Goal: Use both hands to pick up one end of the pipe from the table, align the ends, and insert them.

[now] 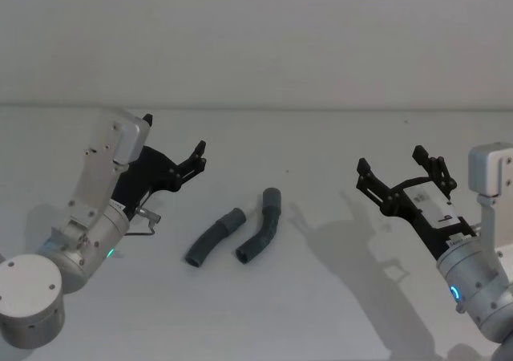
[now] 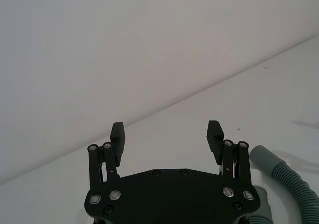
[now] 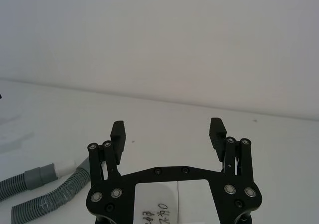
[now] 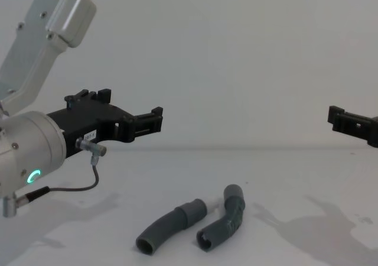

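Note:
Two short, curved, dark grey ribbed pipe pieces lie side by side on the white table (image 1: 321, 313), each apart from both grippers. The left piece (image 1: 213, 238) (image 4: 168, 224) ends in a smooth cuff with a small white spigot (image 4: 202, 207) (image 3: 63, 168). The right piece (image 1: 261, 229) (image 4: 227, 221) has plain grey cuffs (image 4: 234, 193). My left gripper (image 1: 198, 156) (image 2: 166, 129) (image 4: 156, 118) hovers open to the left of the pieces, holding nothing. My right gripper (image 1: 390, 159) (image 3: 167, 127) hovers open well to their right, also holding nothing.
A thin grey cable (image 4: 88, 180) loops under the left wrist. A pale wall (image 1: 256, 40) rises behind the table's far edge. Bare table surface lies between the pipe pieces and each arm.

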